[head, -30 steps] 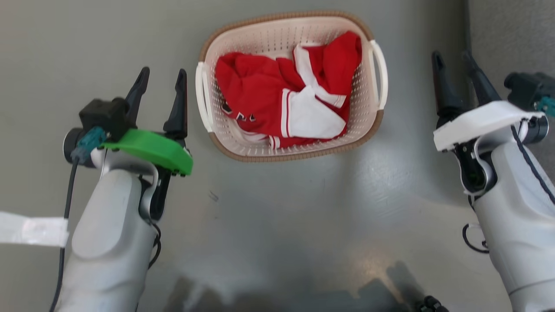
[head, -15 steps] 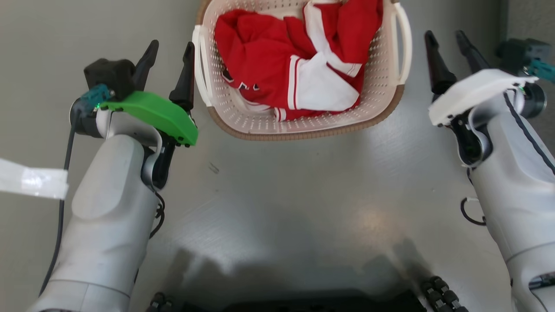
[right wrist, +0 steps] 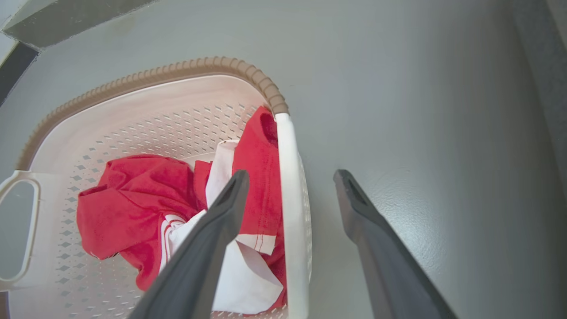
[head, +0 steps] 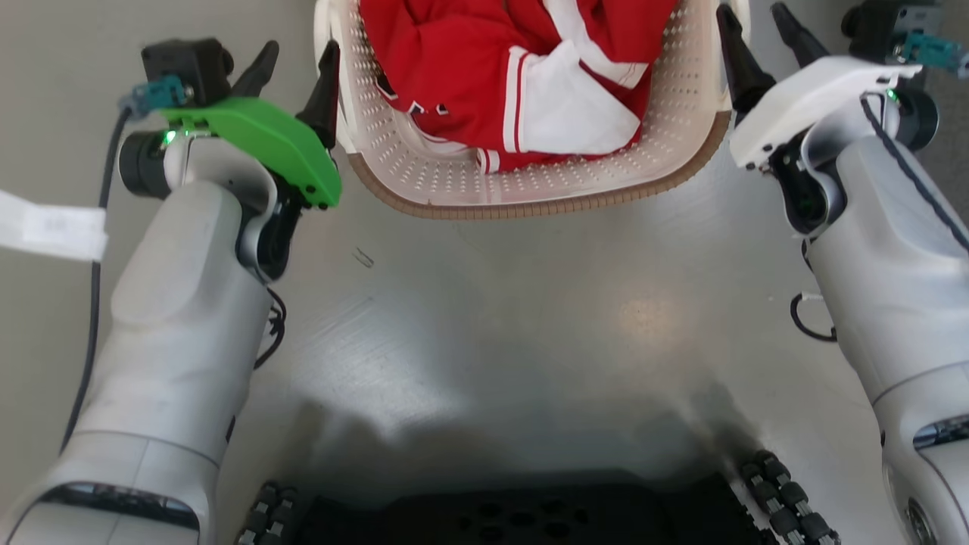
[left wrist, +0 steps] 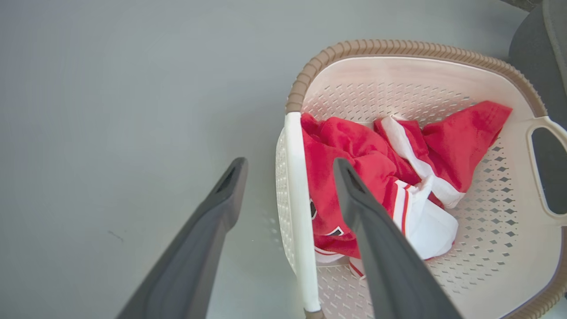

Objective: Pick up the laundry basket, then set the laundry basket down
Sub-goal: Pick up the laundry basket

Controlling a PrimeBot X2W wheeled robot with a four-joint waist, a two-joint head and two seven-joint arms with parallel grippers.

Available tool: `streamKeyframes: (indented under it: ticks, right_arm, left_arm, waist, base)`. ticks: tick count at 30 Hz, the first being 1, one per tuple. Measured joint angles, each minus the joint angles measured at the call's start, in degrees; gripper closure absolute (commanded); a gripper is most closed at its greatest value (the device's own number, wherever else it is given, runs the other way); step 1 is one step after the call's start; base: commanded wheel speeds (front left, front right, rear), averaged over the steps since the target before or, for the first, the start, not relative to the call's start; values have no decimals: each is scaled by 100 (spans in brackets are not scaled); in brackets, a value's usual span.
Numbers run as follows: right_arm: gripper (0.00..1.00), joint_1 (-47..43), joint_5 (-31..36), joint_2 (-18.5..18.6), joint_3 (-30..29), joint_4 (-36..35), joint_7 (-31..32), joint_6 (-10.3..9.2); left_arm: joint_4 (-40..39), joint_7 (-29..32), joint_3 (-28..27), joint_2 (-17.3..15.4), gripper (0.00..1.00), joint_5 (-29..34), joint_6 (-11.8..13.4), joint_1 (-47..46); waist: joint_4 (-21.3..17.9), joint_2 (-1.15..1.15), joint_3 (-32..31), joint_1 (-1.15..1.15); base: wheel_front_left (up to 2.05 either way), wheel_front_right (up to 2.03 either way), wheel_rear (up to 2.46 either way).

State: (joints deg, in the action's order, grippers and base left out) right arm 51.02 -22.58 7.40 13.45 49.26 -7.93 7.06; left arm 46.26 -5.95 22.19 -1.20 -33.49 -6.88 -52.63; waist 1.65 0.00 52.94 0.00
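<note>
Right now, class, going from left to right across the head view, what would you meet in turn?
white strip → left hand → laundry basket → right hand

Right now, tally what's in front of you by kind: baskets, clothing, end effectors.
laundry basket: 1
red-and-white garment, crumpled inside it: 1
End effectors, both open: 2 (left end effector, right end effector)
Total: 4
</note>
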Motion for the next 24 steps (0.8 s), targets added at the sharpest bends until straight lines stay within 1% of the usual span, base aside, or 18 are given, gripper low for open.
streamKeyframes:
  ticks: [4,10,20,21,22,23,24]
  right_arm:
    - [0,203,10,-13,31,169,1,0]
    - [0,374,111,-29,180,433,23,1]
    - [0,653,93,-151,389,704,-10,2]
    - [0,680,92,-163,410,725,-11,2]
    - [43,748,86,-180,465,797,-64,5]
    - [51,762,85,-181,485,816,-64,5]
    - [61,774,81,-183,503,835,-68,5]
  left_arm:
    - [164,120,60,4,0,-98,0,-220]
    - [425,347,308,8,0,-269,-19,-409]
    - [644,389,589,10,0,-552,-23,-655]
    - [662,390,609,10,4,-580,-23,-676]
    - [713,419,710,10,40,-616,-23,-726]
    - [721,422,737,10,53,-620,-23,-739]
    - [731,422,756,10,61,-650,-23,-753]
  waist:
    - [-26,0,173,0]
    - [-54,0,391,0]
    - [-69,0,531,0]
    - [-69,0,538,0]
    - [-69,0,556,0]
    - [-69,0,562,0]
    - [-69,0,566,0]
  base:
    - [0,0,0]
    - [0,0,0]
    - [0,0,0]
    - [0,0,0]
    - [0,0,0]
    - [0,0,0]
    - [0,0,0]
